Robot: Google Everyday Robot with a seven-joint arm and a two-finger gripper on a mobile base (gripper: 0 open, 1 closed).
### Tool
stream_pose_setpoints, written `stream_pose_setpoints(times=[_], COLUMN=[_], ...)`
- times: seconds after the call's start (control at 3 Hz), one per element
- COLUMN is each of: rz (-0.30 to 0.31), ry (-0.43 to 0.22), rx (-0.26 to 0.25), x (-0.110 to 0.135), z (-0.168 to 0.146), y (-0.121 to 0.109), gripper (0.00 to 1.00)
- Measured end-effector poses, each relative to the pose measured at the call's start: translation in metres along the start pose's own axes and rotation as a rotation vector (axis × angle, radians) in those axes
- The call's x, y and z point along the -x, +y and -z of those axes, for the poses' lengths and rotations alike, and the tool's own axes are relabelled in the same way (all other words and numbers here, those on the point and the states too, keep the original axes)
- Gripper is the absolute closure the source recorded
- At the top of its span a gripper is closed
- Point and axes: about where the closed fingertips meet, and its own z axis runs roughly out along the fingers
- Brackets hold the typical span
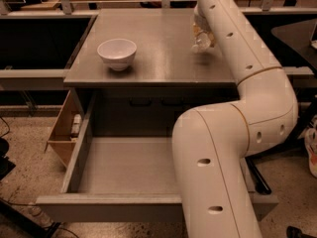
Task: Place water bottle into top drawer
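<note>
The water bottle (201, 37) is a small clear bottle at the right side of the grey cabinet top (153, 58), tilted and partly hidden by my arm. My gripper (198, 22) is right at the bottle's upper end, mostly hidden behind my white arm (247, 53). The bottle seems to hang slightly above the surface, with a shadow under it. The top drawer (111, 206) is pulled open below the cabinet front. Its grey floor is bare, and my arm covers its right part.
A white bowl (117, 52) stands on the left of the cabinet top. A small wooden crate (63, 133) hangs at the drawer's left side. Dark bins flank the cabinet. Black cables and a stand lie on the speckled floor at the left.
</note>
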Motion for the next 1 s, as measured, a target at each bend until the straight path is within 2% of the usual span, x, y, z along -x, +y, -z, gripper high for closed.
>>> stream_pose_setpoints(times=[0.33, 0.67, 1.0], rz=[0.019, -0.02, -0.123], ry=[-0.09, -0.148, -0.124], rx=[-0.005, -0.071, -0.215], x=[0.009, 0.016, 0.014], z=[0.029, 0.078, 0.157], y=[0.035, 0.069, 0.11], gripper=[1.0, 1.0, 1.0])
